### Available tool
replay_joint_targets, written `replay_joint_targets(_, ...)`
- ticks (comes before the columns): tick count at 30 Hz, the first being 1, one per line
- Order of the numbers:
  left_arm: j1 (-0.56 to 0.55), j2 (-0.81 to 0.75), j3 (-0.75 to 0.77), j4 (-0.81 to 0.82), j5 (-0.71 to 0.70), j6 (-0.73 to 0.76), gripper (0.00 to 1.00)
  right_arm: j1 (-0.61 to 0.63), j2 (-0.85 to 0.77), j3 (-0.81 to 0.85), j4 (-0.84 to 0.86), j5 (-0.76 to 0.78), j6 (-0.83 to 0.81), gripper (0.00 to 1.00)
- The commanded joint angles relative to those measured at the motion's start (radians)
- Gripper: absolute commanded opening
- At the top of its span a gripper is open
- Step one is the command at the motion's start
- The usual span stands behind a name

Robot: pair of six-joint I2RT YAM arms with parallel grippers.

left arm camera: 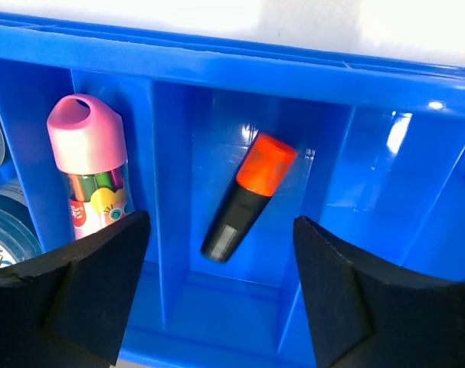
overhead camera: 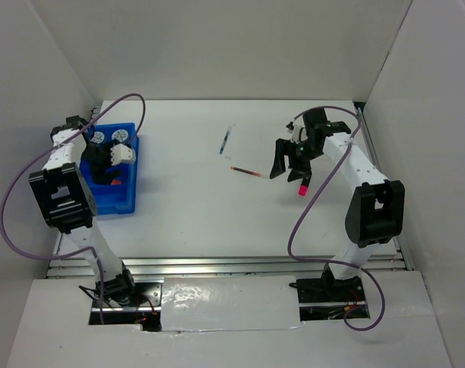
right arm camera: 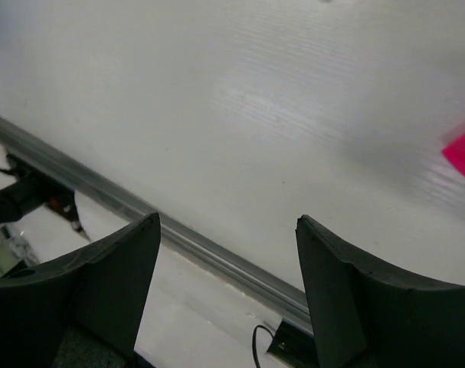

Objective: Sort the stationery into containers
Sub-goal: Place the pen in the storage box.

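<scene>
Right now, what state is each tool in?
Left tool: open, empty, over the orange highlighter lying in the blue tray.
Right tool: open, holding nothing.

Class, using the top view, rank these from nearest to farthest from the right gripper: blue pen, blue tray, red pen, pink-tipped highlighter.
1. Pink-tipped highlighter, right at the near side of the right gripper.
2. Red pen, just to its left.
3. Blue pen, farther left and back.
4. Blue tray, at the table's far left.
</scene>
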Motion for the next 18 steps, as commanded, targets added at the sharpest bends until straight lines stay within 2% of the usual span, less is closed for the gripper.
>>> replay_joint_targets(1, -0.006, -0.04, 0.008, -0.004, 0.039, -0.009, 0.88, -0.005, -0.042, -0.018, 0.074, 0.156, 0.065, 0.78)
replay_joint_targets(5, 0.001, -0.107, 0.038, 0.001, 0.119, -0.038, 0.85, -0.032, -0.074, -0.069, 0.123, 0.324, 0.114, 0.76)
replay_joint_targets(8, 0.001, -0.178, 0.075, 0.03, 0.228, -0.107, 0.85, -0.053, -0.081, -0.092, 0.153, 0.38, 0.155, 0.75)
replay_joint_targets(11, -0.016, -0.284, 0.026, 0.22, 0.285, -0.278, 0.86, -0.049, -0.061, -0.119, 0.187, 0.492, 0.23, 0.73)
replay_joint_targets(12, -0.024, -0.311, -0.016, 0.275, 0.294, -0.365, 0.86, -0.042, -0.052, -0.116, 0.187, 0.577, 0.274, 0.73)
replay_joint_targets(14, -0.032, -0.386, -0.059, 0.4, 0.311, -0.443, 0.87, -0.03, -0.03, -0.115, 0.195, 0.654, 0.313, 0.71)
replay_joint_targets(15, -0.045, -0.407, -0.093, 0.426, 0.318, -0.501, 0.89, -0.03, -0.022, -0.119, 0.199, 0.691, 0.339, 0.71)
replay_joint_targets(16, -0.052, -0.433, -0.115, 0.491, 0.329, -0.541, 0.97, -0.03, -0.013, -0.126, 0.204, 0.707, 0.352, 0.7)
replay_joint_targets(18, -0.061, -0.497, -0.17, 0.565, 0.344, -0.67, 0.99, -0.03, 0.013, -0.138, 0.21, 0.737, 0.376, 0.69)
